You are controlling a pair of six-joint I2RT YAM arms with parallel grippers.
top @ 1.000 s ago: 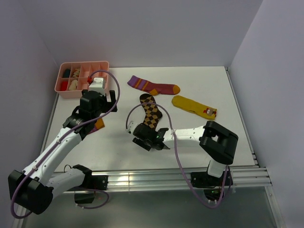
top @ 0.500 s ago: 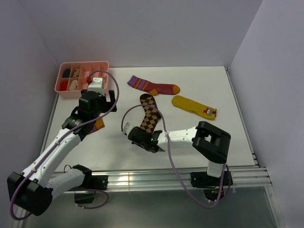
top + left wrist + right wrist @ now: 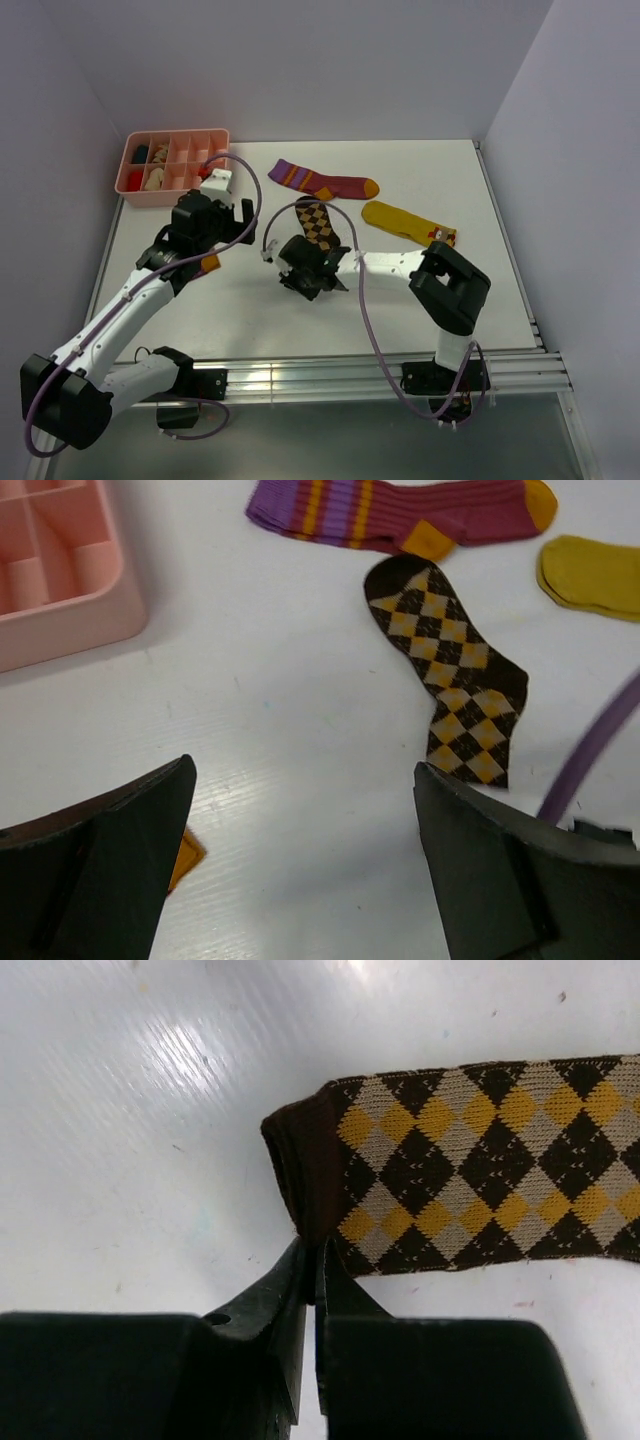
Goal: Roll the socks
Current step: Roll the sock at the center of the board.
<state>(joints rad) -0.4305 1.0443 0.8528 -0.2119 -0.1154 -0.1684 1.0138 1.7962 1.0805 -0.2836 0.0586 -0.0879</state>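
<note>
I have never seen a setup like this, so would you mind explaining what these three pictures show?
The machine is two robot arms, a left arm and a right arm, bolted at the near edge of a white table. The wide picture looks down from above and behind them. The other two come from a camera on each wrist, so the dark shapes at the bottom are that arm's own fingers.

On the table lie a checked sock, a maroon sock, a yellow sock and a pink tray at the far left.

The right gripper is shut, pinching the checked sock's cuff edge. The left gripper is open and holds nothing.
</note>
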